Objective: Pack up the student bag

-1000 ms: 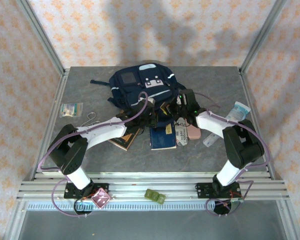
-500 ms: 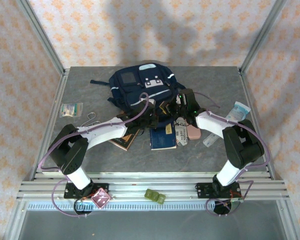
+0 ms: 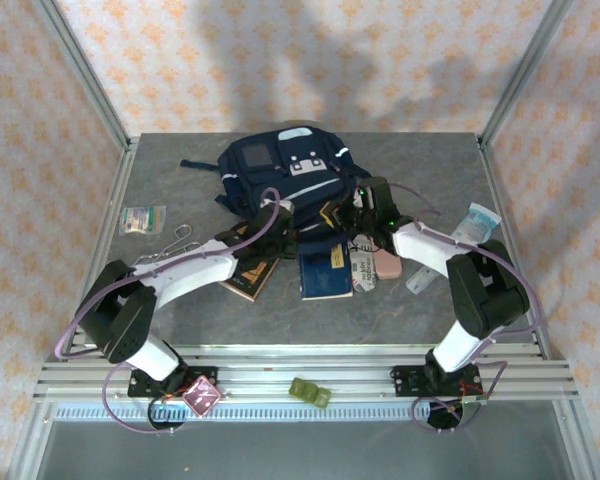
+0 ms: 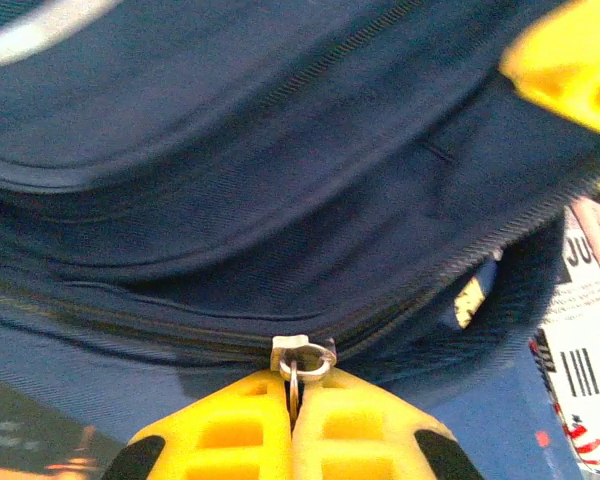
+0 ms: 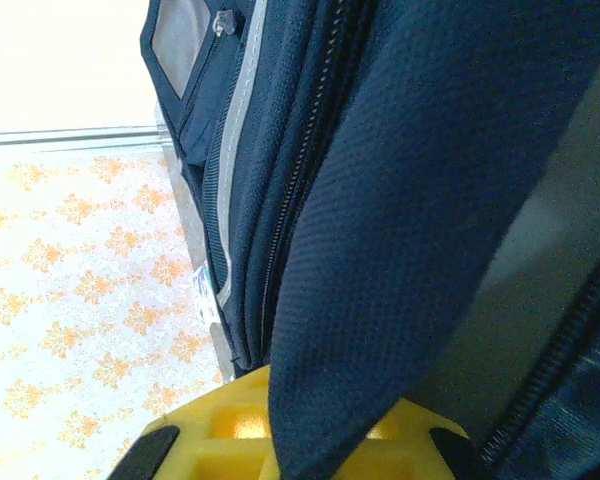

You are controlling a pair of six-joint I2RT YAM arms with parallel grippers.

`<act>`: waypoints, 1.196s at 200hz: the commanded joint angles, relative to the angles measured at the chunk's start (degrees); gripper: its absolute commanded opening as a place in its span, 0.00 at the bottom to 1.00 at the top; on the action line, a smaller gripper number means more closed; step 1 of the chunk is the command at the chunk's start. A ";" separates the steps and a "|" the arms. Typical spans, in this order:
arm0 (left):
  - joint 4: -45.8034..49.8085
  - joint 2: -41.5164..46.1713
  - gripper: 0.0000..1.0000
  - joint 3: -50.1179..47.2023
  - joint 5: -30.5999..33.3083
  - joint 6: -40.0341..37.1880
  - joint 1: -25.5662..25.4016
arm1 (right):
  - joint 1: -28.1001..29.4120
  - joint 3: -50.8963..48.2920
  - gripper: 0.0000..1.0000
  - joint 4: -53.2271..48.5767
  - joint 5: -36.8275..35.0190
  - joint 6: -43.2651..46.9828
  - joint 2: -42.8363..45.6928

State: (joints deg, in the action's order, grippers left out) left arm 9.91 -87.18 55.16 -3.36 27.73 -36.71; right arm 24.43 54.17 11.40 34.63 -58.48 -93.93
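On the grey bench (image 3: 430,300), the student bag (image 3: 280,170) lies far centre, left claw (image 4: 292,392) pinching its zipper pull (image 4: 302,360), right claw (image 5: 280,425) pinching its fabric edge (image 5: 380,250): opening seems in hand, and next the pull must be dragged along the track with the fabric taut.

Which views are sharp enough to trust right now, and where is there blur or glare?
Left wrist: zipper pull in the left pincer is crisp, the yellow shape top right blurred. Right wrist: student bag fabric sharp, upper-left corner blown out white. Top external: even light, soft shadows on the back wall, bag detail lost in dark navy.
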 commanded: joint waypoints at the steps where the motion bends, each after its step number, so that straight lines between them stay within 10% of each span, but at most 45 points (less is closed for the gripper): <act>1: 5.20 3.00 0.00 -2.82 4.67 -1.97 3.77 | -2.01 -1.53 0.00 3.00 -3.59 1.14 3.28; 192: -1.82 -8.07 0.00 2.19 13.67 -3.38 25.32 | -4.06 0.23 0.00 5.80 1.73 3.02 10.94; 239: -3.94 -11.01 0.17 5.70 11.58 -4.50 28.66 | -3.83 0.88 0.00 8.38 6.37 2.02 9.12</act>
State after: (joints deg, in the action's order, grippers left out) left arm 5.30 -94.89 57.95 -3.55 23.40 -15.25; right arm 23.14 52.31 15.29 38.89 -56.99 -87.35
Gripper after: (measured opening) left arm 0.126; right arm 0.052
